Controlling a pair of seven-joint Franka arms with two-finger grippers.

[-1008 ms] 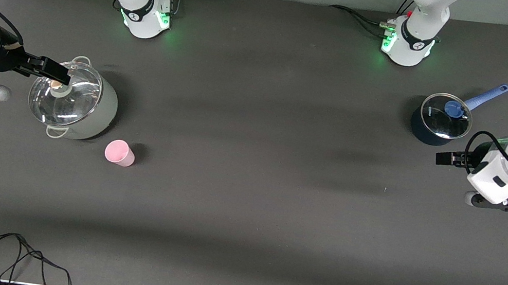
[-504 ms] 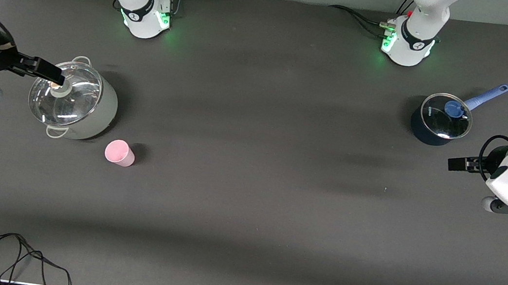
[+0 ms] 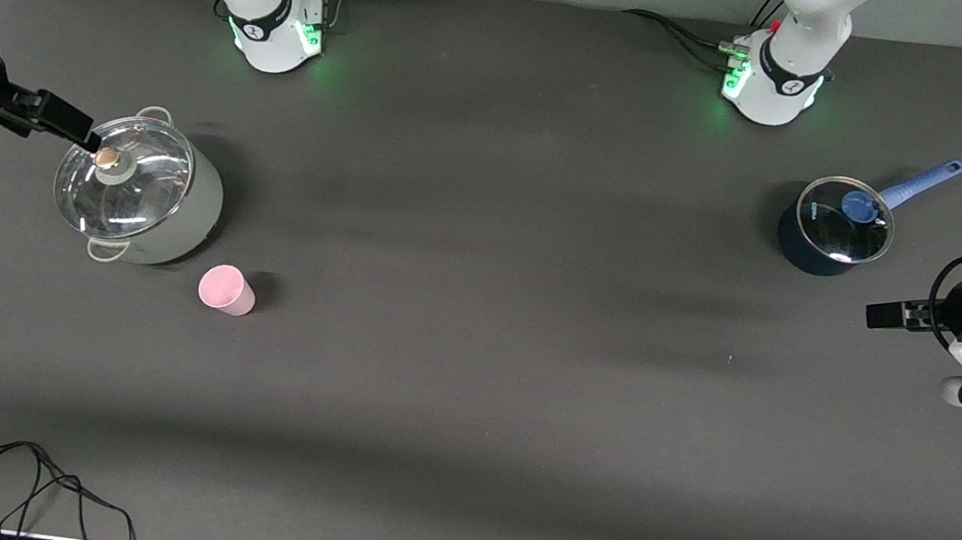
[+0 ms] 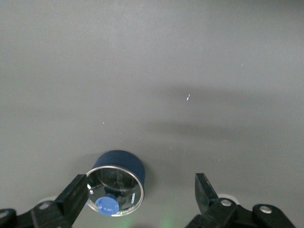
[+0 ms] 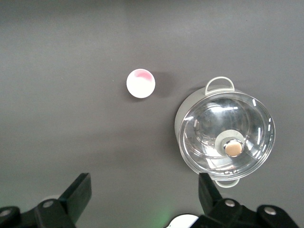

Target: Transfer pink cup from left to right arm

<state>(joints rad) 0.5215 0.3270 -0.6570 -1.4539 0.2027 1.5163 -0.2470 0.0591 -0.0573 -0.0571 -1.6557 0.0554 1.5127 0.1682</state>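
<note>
The pink cup (image 3: pixel 226 289) stands upright on the dark table, just nearer to the front camera than the steel pot (image 3: pixel 172 215), toward the right arm's end. It also shows in the right wrist view (image 5: pixel 140 83), with nothing holding it. My right gripper (image 3: pixel 71 125) hangs open and empty over the pot's outer rim, apart from the cup; the right wrist view (image 5: pixel 144 190) shows its jaws wide apart. My left gripper (image 3: pixel 889 314) is open and empty over the table beside the blue saucepan (image 3: pixel 804 248), and it also shows in the left wrist view (image 4: pixel 140 187).
The steel pot has a glass lid with a knob (image 3: pixel 107 158). The blue saucepan has a glass lid (image 3: pixel 844 232) and a blue handle (image 3: pixel 920 184). A black cable (image 3: pixel 0 467) lies at the table's near edge. The arm bases (image 3: pixel 276 25) stand along the top.
Both arms drew back toward their own ends of the table. My right gripper moved only slightly and still hangs high above the pot. The cup has not moved.
</note>
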